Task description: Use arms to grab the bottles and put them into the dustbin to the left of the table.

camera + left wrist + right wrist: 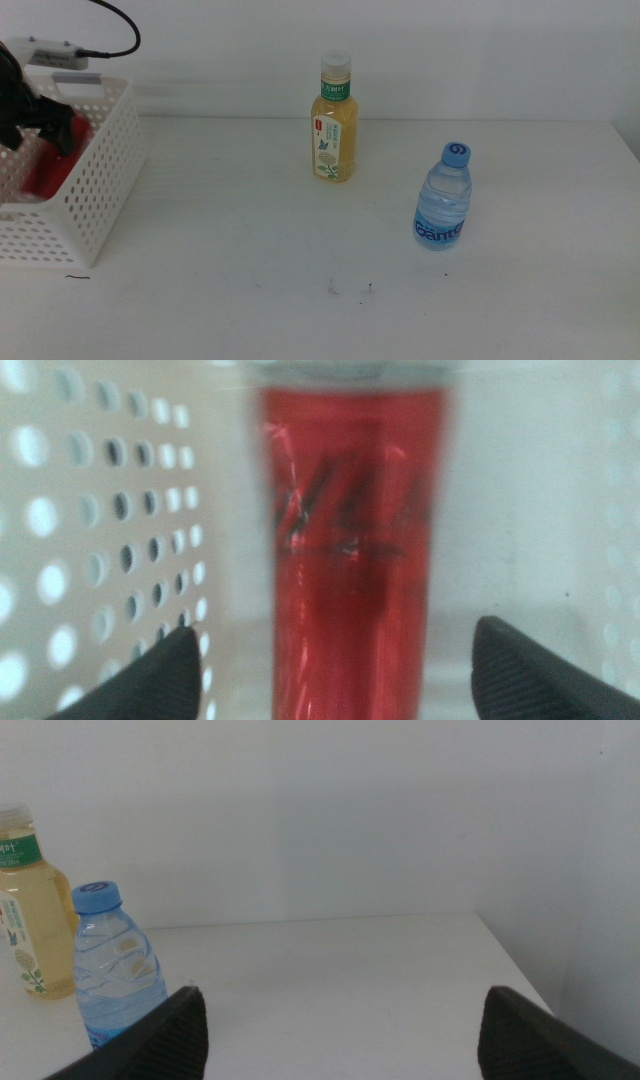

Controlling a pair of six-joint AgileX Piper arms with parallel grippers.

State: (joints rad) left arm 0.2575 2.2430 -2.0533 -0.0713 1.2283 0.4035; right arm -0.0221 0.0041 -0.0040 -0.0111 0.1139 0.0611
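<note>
My left gripper [45, 125] hangs over the white perforated dustbin [95, 190] at the table's left edge. In the left wrist view its jaws stand wide apart, open, on either side of the red can [350, 540], which is blurred and touches neither jaw inside the dustbin [100, 510]. The red can [50, 170] shows through the basket wall. The yellow tea bottle [333, 125] stands upright at mid-table and the blue-capped water bottle [443, 200] stands to its right and nearer. My right gripper [340, 1010] is open and empty, out of the middle view, with the water bottle [115, 970] and the tea bottle [30, 920] off to one side.
The white table [300, 250] has a few dark specks [350, 290] near the front. A black cable [115, 25] loops above the dustbin. In the right wrist view the table's far right corner [490, 935] meets a plain white wall.
</note>
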